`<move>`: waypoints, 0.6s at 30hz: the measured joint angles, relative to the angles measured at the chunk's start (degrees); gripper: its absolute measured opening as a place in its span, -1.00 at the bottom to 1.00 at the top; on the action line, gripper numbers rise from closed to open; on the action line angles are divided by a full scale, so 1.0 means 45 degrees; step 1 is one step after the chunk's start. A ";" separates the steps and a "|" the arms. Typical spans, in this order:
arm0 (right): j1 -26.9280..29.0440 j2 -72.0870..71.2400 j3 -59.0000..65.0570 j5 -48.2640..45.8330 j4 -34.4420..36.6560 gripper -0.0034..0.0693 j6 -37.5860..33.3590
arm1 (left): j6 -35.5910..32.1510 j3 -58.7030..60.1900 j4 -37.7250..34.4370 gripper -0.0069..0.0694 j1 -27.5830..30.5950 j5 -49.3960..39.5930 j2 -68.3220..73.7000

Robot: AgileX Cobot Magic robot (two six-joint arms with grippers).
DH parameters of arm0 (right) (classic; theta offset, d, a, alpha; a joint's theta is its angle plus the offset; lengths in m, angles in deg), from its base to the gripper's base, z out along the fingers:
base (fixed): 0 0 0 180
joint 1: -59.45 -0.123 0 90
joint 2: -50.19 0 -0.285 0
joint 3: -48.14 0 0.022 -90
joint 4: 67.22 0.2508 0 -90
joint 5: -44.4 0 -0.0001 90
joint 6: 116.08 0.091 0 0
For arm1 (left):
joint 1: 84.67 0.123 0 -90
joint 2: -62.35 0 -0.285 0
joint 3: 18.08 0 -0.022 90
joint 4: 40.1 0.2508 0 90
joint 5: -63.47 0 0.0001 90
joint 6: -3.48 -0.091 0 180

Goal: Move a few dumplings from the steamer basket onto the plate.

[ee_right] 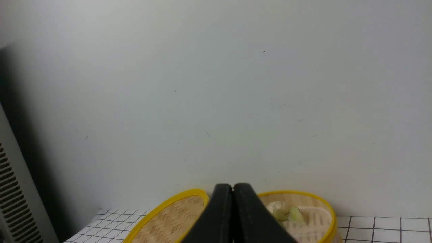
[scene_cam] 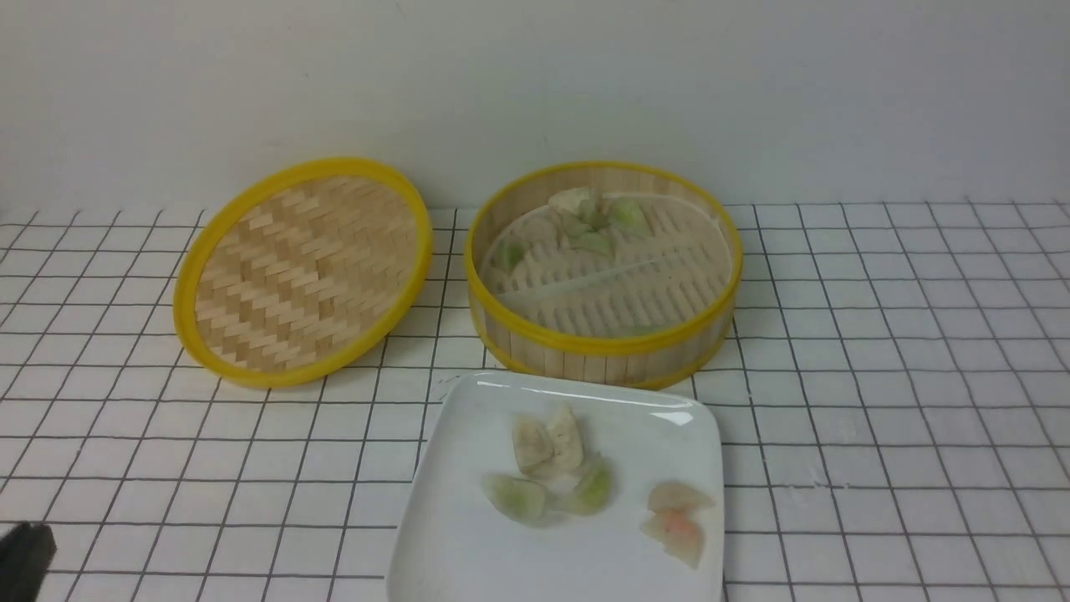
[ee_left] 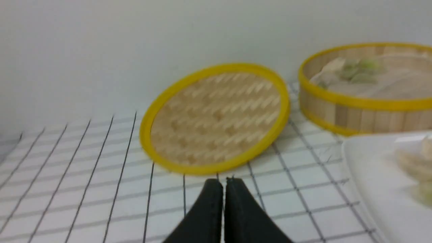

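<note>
The steamer basket (scene_cam: 603,344) stands at the back middle of the table, with several dumplings (scene_cam: 595,224) bunched at its far side. In front of it sits the white plate (scene_cam: 460,543), carrying several dumplings (scene_cam: 547,443): beige, green (scene_cam: 591,489) and pinkish (scene_cam: 675,533). My left gripper (ee_left: 224,180) is shut and empty, low over the table left of the plate (ee_left: 371,168) and facing the lid. My right gripper (ee_right: 233,185) is also shut and empty. It faces the wall, with the basket (ee_right: 324,209) beyond it, and is out of the front view.
The woven yellow-rimmed lid (scene_cam: 301,272) lies tilted left of the basket, close to the back wall. A white cloth with a black grid covers the table. A dark piece at the lower left corner (scene_cam: 25,556) belongs to my left arm. A grey vented panel (ee_right: 13,189) stands at one side.
</note>
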 joint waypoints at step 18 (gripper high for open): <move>0.0000 0.0000 0.0000 0.0000 0.0000 -0.94 0.0000 | 0.0023 0.0750 0.0009 -0.83 0.0560 -0.1708 -0.0487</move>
